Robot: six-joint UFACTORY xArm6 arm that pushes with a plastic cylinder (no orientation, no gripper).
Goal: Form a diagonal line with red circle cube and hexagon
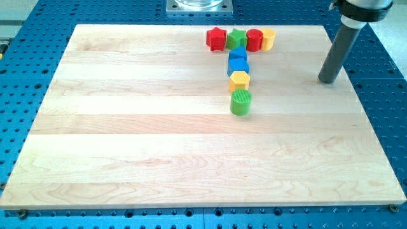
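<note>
The red circle block [254,39] stands in a row near the board's top edge, between a green star [237,37] on its left and a yellow block [268,39] on its right. A red star [216,39] ends the row on the left. Below the green star run two blue blocks: the upper one [238,55], then the blue cube [239,66]. Under them sits the yellow hexagon [239,81], then a green circle block [241,102]. My tip [327,81] rests at the board's right side, well to the right of all blocks, touching none.
The wooden board [159,146] lies on a blue perforated table [381,95]. A metal mount [199,6] sits beyond the board's top edge.
</note>
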